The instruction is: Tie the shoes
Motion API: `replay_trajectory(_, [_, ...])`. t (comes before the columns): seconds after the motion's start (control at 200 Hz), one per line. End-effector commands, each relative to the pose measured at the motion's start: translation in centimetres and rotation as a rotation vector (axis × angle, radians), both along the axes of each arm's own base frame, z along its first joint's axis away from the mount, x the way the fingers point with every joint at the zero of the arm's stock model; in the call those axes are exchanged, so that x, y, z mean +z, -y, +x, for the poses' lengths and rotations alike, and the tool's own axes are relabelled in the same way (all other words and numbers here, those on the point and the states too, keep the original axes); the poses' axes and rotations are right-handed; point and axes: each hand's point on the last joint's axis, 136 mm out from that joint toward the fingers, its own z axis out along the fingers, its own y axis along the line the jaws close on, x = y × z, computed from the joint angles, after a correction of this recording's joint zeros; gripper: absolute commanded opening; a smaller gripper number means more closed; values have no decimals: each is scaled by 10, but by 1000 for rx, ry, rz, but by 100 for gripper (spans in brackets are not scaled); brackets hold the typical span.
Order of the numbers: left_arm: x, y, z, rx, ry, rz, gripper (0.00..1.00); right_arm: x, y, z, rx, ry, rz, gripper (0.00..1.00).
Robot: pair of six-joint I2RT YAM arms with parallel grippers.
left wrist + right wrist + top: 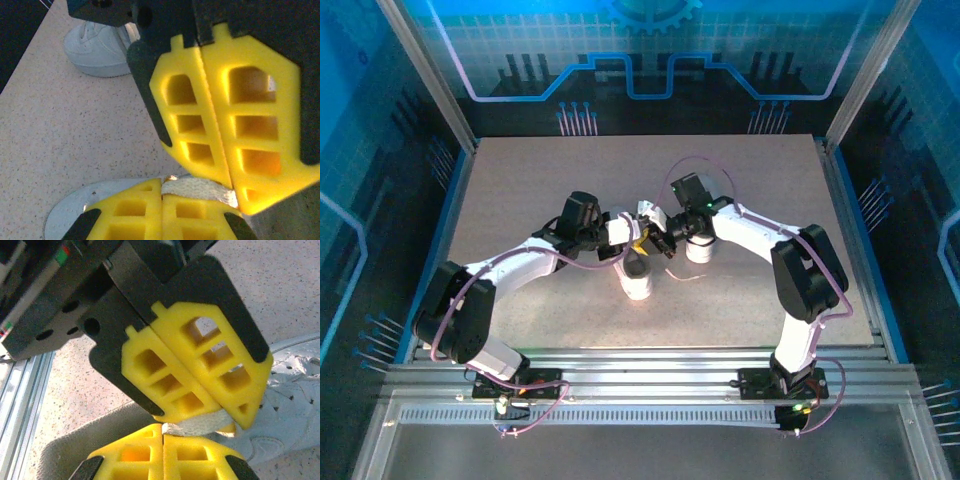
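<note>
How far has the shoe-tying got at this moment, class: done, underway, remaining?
Done: no finished knot is visible on either shoe. In hand: the left gripper and right gripper are both shut on one short stretch of lace, tip to tip above the nearer shoe. Remaining: likely tying that knot, then the second shoe beside it.

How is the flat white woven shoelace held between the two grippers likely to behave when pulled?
Probably floppy: the flat white woven shoelace is a thin fabric band spanning the shut left gripper and right gripper. Its coarse weave likely resists slipping from the yellow pads.
</note>
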Motion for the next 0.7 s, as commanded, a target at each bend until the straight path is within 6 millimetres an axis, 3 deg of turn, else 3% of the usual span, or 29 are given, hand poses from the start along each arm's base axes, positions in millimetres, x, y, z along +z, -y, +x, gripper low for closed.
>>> replay_trajectory(0.0, [5, 0, -1, -10, 44, -44, 0, 1, -8, -16, 36, -46, 42, 14])
replay_trajectory(0.09, [2, -2, -1, -8, 77, -48, 0, 3, -3, -16, 24, -73, 55, 30])
replay_trajectory(0.205, [-1, -6, -1, -6, 94, -56, 0, 13, 12, -13, -11, -91, 80, 39])
replay_trajectory(0.46, [0, -10, -3, -15, 121, -90, 0, 33, 48, 11, -109, -90, 151, 41])
replay_trajectory(0.695, [3, -10, -3, -21, 127, -98, 0, 32, 35, 44, -105, -75, 181, 38])
